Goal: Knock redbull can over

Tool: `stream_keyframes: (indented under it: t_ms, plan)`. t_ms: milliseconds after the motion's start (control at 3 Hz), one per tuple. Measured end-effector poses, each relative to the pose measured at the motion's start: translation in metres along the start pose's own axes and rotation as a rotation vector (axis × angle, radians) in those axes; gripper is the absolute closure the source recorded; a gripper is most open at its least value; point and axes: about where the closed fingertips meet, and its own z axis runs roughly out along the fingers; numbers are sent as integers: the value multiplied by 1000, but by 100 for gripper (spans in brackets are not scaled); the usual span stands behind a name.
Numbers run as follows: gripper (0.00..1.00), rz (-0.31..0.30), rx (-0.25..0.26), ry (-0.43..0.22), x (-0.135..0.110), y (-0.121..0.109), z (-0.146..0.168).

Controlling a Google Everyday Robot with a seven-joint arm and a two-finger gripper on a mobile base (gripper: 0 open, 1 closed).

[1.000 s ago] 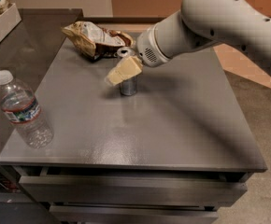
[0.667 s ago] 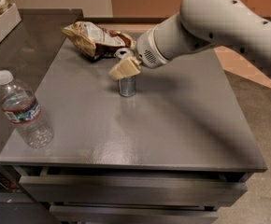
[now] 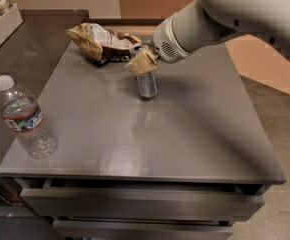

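The redbull can (image 3: 147, 84) is slim and silver-blue and stands near the middle back of the grey table (image 3: 150, 134). It looks slightly tilted, and its top is hidden behind the gripper. My gripper (image 3: 141, 60) has tan fingertips and is closed around the upper part of the can. The white arm reaches in from the upper right.
A crumpled chip bag (image 3: 102, 43) lies at the table's back, just left of the gripper. A clear water bottle (image 3: 24, 118) with a white cap stands at the front left edge. A white tray (image 3: 0, 26) sits on the counter at far left.
The gripper has moved a little toward the back and up along the can's top. The can has shifted and tilted.
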Motion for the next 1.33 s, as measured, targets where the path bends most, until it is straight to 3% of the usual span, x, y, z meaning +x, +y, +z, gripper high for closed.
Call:
stream_keyframes:
  t_ms: [333,667,1000,1333]
  plan:
    - [100,-62,18,83,-10,-18,-19]
    - [100,-158,-18,201,-13,-25,-22]
    - [100,-239,-107,342,1,-17,-18]
    - [83,-297,-181,475,23,-5,-13]
